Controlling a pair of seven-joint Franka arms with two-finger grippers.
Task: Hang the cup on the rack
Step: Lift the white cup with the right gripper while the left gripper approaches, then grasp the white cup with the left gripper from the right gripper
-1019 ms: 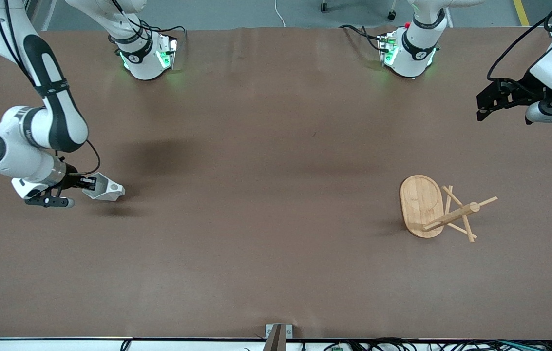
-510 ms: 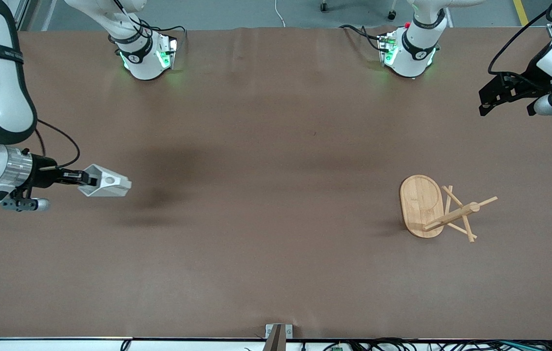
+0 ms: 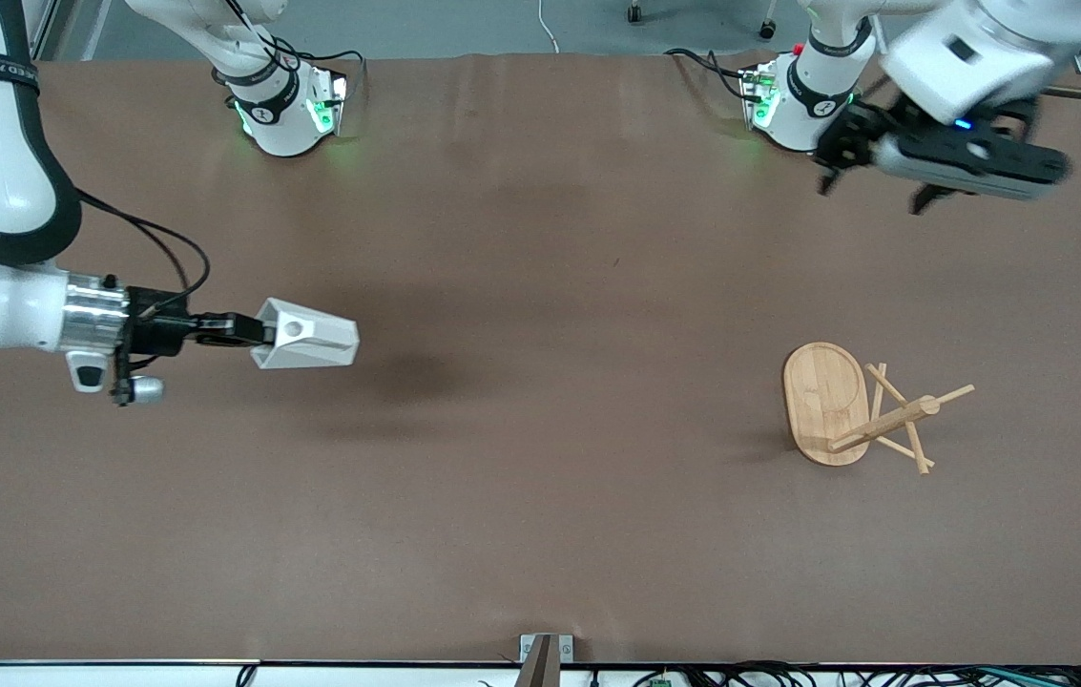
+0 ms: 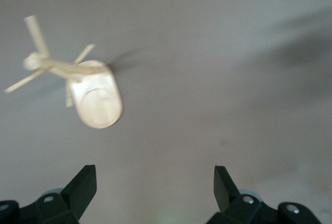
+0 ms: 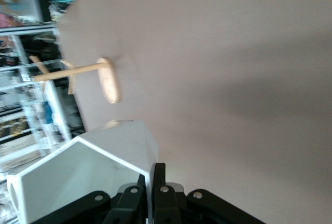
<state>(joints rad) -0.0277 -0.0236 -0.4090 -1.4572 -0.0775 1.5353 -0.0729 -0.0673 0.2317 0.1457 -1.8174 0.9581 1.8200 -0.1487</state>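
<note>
The rack point(image 3: 850, 410) stands on the table point(image 3: 540, 534) toward the left arm's end, its oval base flat and its post and crossing pegs pointing up at the front camera. Taking it as the mark, the left gripper point(image 3: 869, 181), jaws spread and empty, hangs over bare table farther from the front camera than the rack. The right gripper point(image 3: 249, 332) is pinched on the rim wall of the cup point(image 3: 306, 346), which it carries on its side, long axis pointing toward the rack, well apart from it over the right arm's end, so the cup must travel along the table's length.
</note>
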